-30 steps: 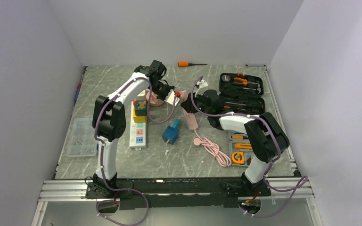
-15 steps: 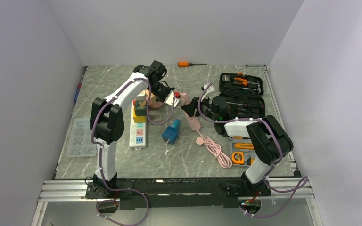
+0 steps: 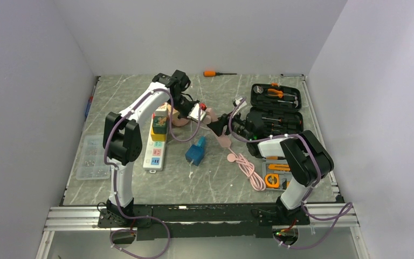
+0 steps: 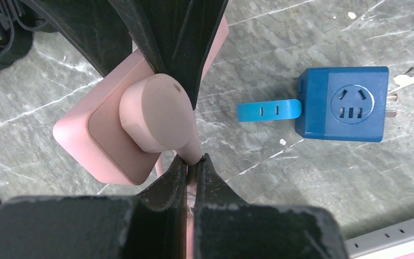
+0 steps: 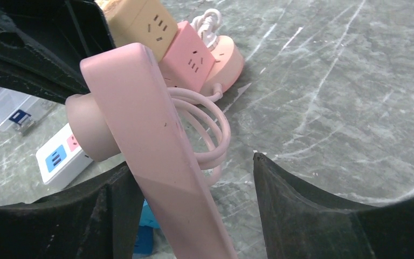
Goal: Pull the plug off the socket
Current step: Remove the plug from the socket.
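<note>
No legible text, labels, brands, numbers or signs on any item in view, near either gripper or elsewhere.

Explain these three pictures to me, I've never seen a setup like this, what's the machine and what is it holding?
These are two robot arms bolted to a table's near edge. The wide picture comes from a camera above and behind them; the other two come from a camera on each wrist. The left claw is pinched shut on a pink plug seated in a pink socket strip. The right claw stands open around that strip. On the marble table lie a blue cube adapter, a white power strip, an open tool case, an orange screwdriver and a clear parts box.
</note>
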You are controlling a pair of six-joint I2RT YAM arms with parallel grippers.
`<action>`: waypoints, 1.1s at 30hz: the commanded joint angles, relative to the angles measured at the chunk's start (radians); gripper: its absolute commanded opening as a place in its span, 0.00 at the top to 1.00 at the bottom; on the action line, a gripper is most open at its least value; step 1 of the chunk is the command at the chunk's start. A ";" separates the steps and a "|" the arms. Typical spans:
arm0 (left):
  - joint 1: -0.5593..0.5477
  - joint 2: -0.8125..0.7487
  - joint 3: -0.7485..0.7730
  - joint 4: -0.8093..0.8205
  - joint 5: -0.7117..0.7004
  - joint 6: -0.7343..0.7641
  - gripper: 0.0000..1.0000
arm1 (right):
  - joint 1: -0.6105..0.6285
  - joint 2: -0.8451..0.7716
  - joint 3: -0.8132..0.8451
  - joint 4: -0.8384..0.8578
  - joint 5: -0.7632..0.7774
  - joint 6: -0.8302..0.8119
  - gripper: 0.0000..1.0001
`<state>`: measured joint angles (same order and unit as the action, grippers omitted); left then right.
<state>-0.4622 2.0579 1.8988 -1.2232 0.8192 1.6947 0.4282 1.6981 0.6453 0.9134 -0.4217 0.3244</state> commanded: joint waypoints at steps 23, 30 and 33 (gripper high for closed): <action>-0.028 -0.143 0.006 -0.143 0.190 -0.135 1.00 | -0.014 -0.020 0.000 -0.143 -0.117 -0.233 0.30; -0.032 -0.142 0.007 -0.118 0.187 -0.152 1.00 | 0.007 0.002 0.029 -0.137 -0.074 -0.222 0.51; -0.035 -0.143 -0.008 -0.116 0.182 -0.149 1.00 | 0.007 -0.015 0.067 -0.163 -0.077 -0.233 0.62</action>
<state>-0.4751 2.0163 1.8885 -1.2606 0.8513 1.5528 0.4530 1.6871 0.6460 0.7975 -0.5888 0.1310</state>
